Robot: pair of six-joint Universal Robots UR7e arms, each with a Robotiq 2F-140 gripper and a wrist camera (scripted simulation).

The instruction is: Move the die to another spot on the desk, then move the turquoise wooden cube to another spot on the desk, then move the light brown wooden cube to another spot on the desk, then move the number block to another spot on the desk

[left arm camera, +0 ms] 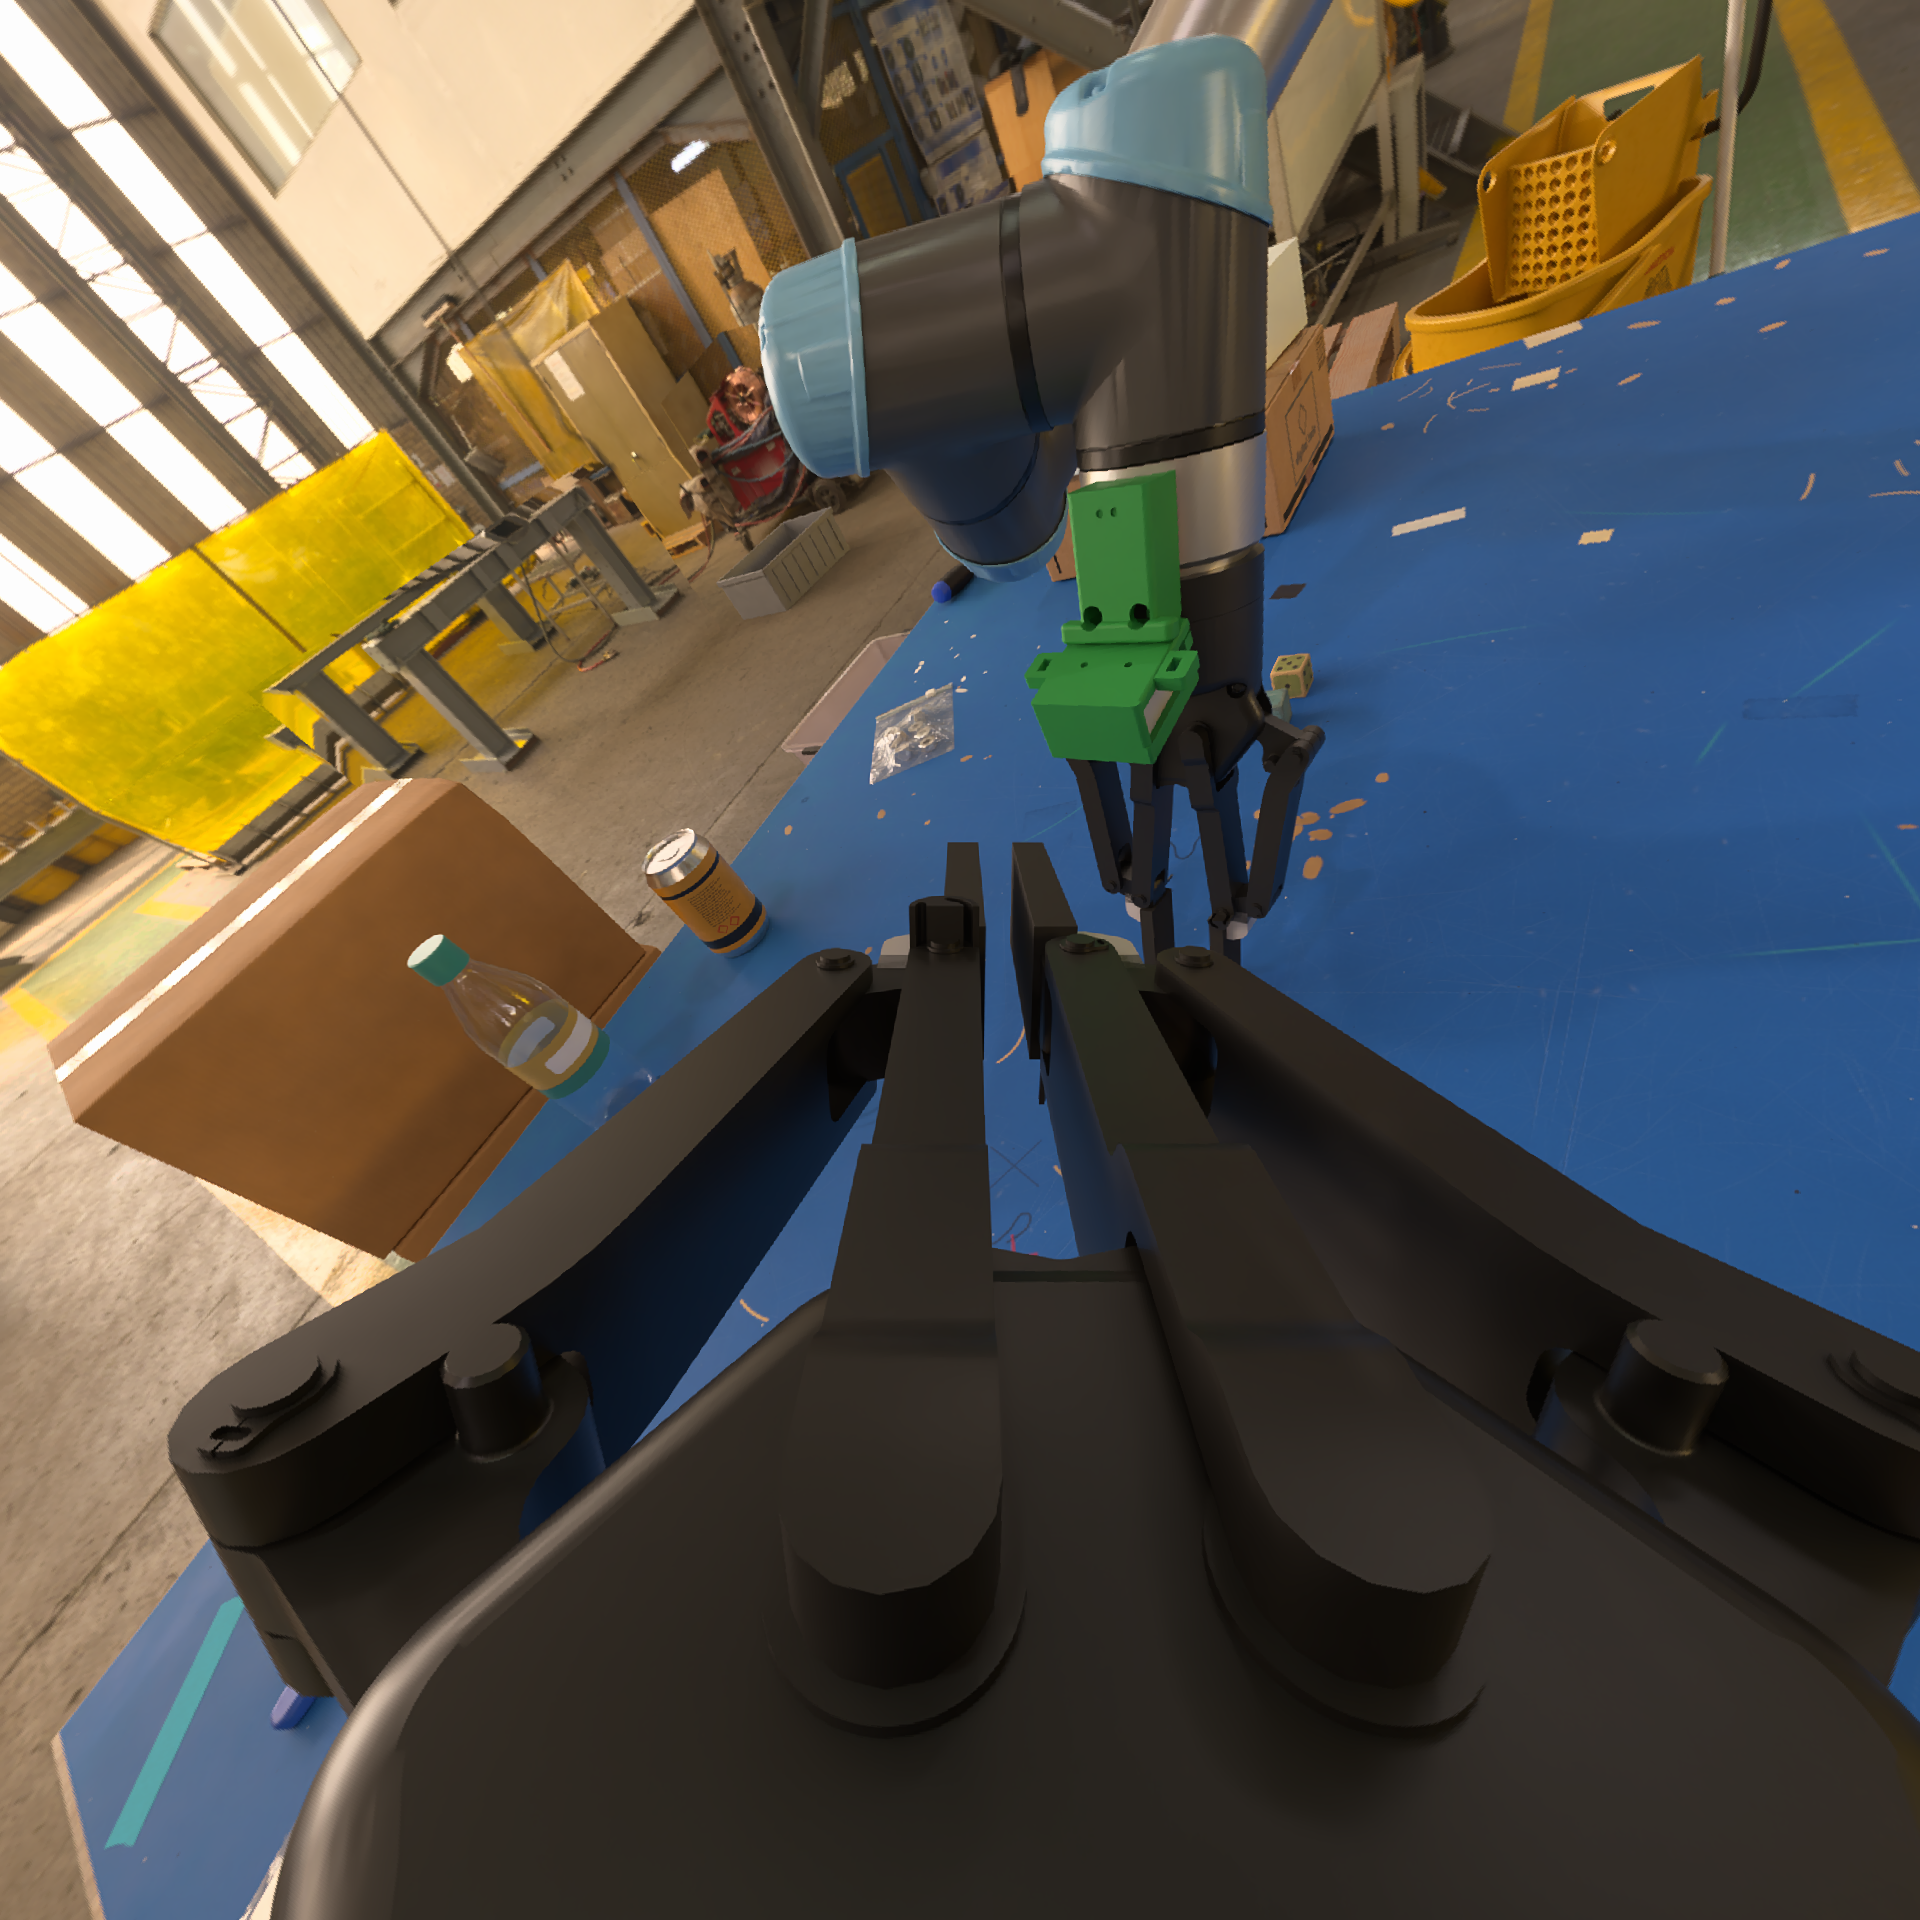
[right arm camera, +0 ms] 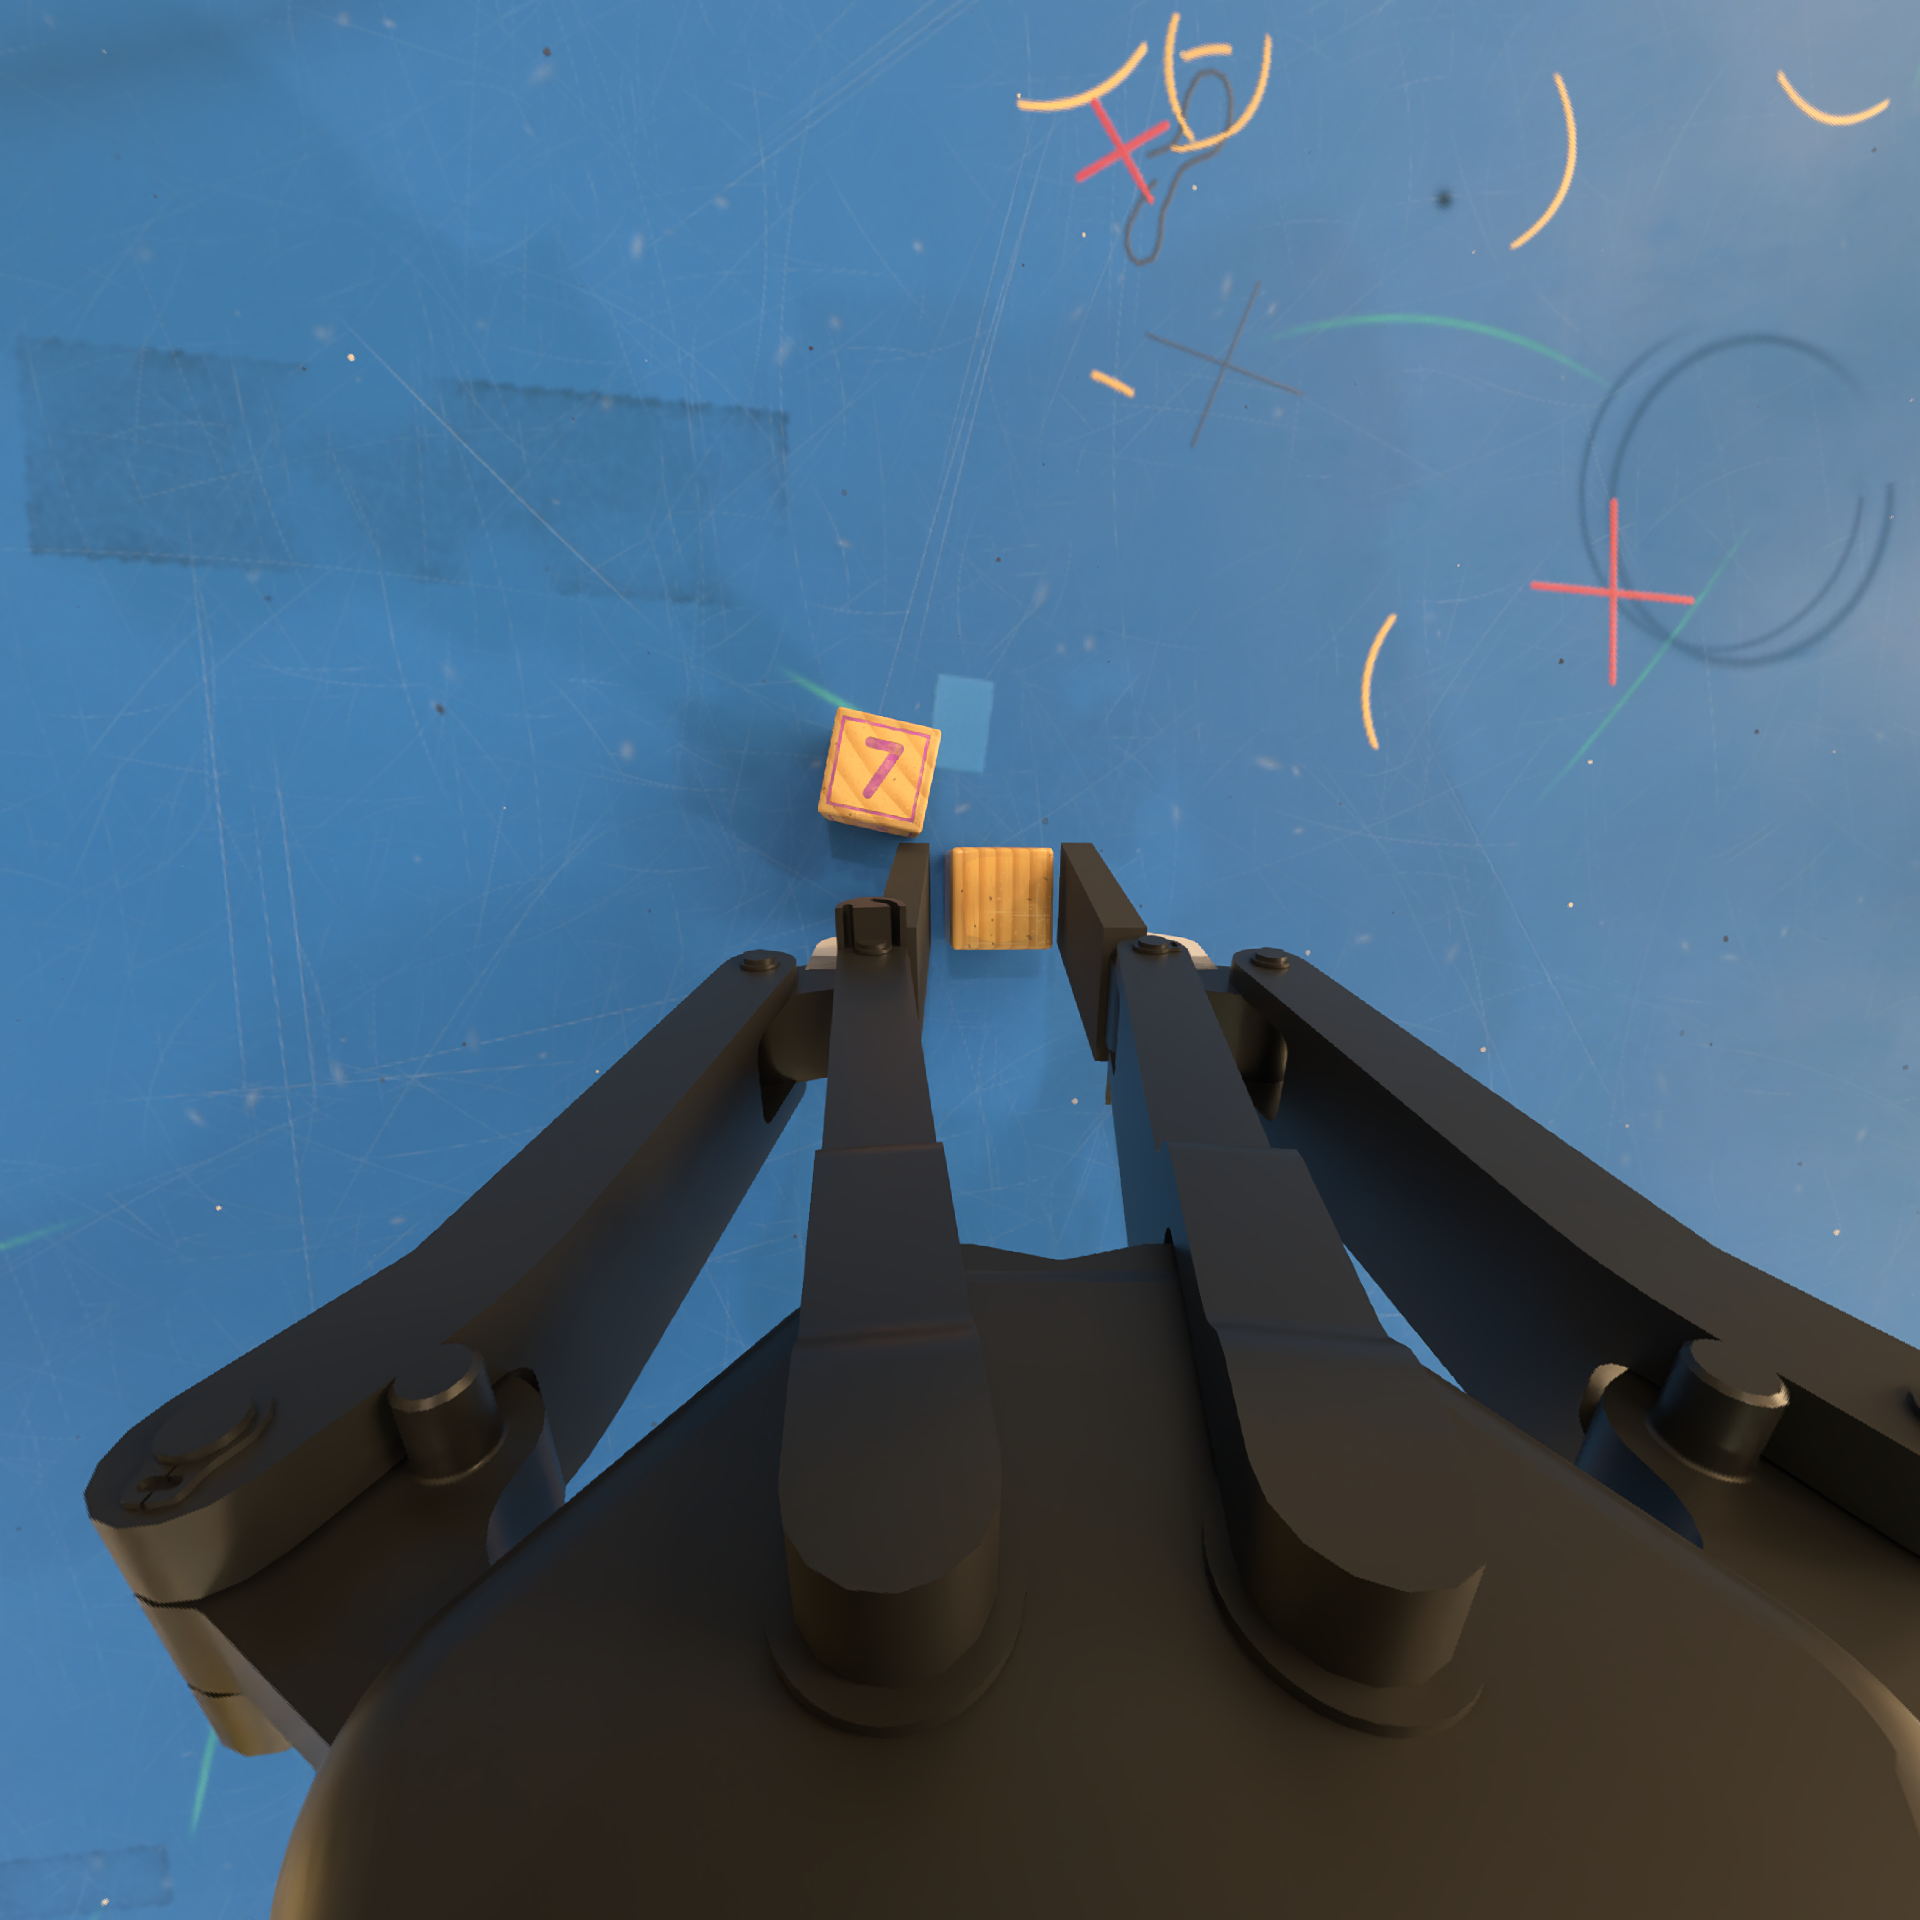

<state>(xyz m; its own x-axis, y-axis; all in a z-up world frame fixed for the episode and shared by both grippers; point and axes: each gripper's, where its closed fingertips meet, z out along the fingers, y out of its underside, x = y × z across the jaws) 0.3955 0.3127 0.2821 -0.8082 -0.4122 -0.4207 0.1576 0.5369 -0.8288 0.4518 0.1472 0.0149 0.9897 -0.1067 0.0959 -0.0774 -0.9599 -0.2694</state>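
In the right wrist view, my right gripper (right arm camera: 994, 896) points down at the blue desk (right arm camera: 416, 935) and is open. Its fingers stand either side of the light brown wooden cube (right arm camera: 1001, 899), with a thin gap on the left. The number block (right arm camera: 880, 771), orange with a pink mark, lies just beyond the left fingertip (right arm camera: 912, 883). In the left wrist view, my left gripper (left arm camera: 995, 883) is shut and empty above the desk. The right gripper (left arm camera: 1184, 920) reaches down just beyond it. The die (left arm camera: 1291, 673) sits behind the right arm; a small teal corner (left arm camera: 1280, 709), maybe the turquoise cube, shows below it.
Near the desk's left edge are a can (left arm camera: 707, 894), a bottle (left arm camera: 514, 1013) and a small clear plastic bag (left arm camera: 914, 727). A brown cardboard box (left arm camera: 343, 997) stands off the edge. A yellow mop bucket (left arm camera: 1558, 239) is beyond the far edge.
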